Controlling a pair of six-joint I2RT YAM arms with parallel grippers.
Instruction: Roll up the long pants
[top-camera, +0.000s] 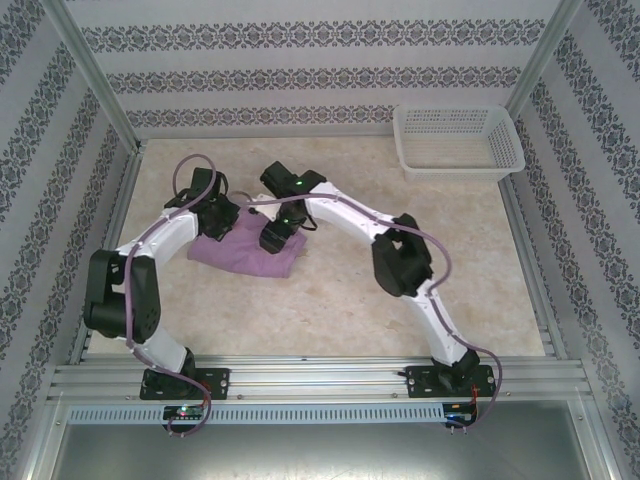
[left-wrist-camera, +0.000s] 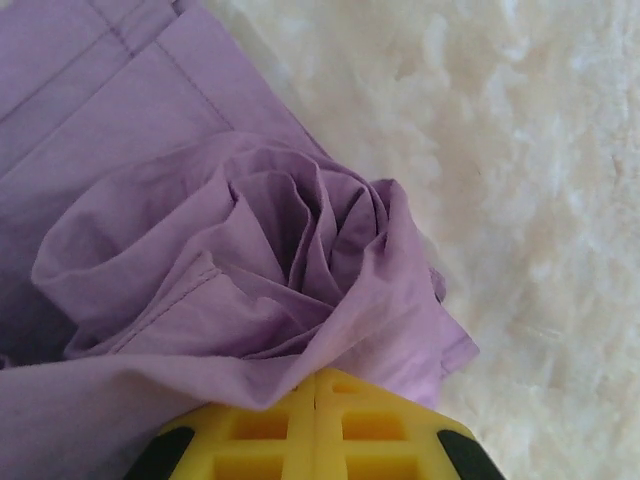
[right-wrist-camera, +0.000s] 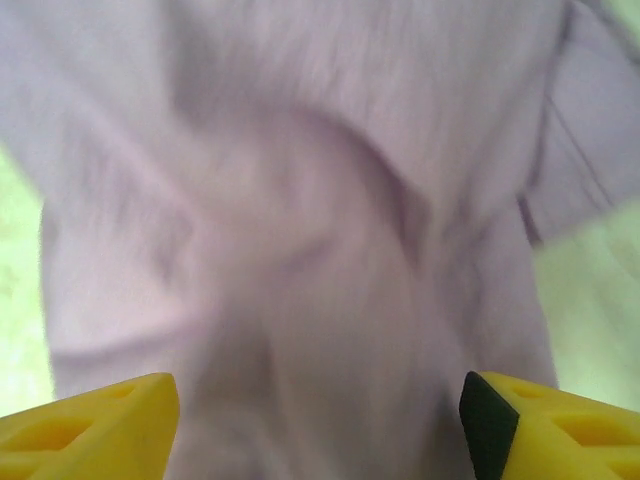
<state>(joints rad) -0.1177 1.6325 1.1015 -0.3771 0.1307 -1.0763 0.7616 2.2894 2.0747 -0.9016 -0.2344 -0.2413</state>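
Bases of both arms sit on the metal rail at the near edge of the table. From there the left arm goes up and bends inward. The right arm makes a long arc to the left, so both wrists meet left of the middle of the table. The long pants lie there as a small lilac bundle on the pale marbled surface, partly under the two wrists.

The left gripper is at the left end of the bundle. In its wrist view the yellow fingers are pressed together with no gap, and the edge of the cloth lies over their tips. Whether a fold is pinched between them I cannot tell. Just past the tips the fabric is wound into a loose spiral, like a rose, and flatter layers with stitched seams go to the upper left.

The right gripper is just beside it, over the right part of the bundle. Its jaws stand wide apart, one yellow finger in each lower corner of its wrist view, and they hold nothing. The lilac cloth spreads beyond them, but this picture is blurred, so it is not clear whether the fingers touch it.

Well apart from the bundle, in the back right corner of the table, stands a white plastic basket. Behind it rises the patterned wall
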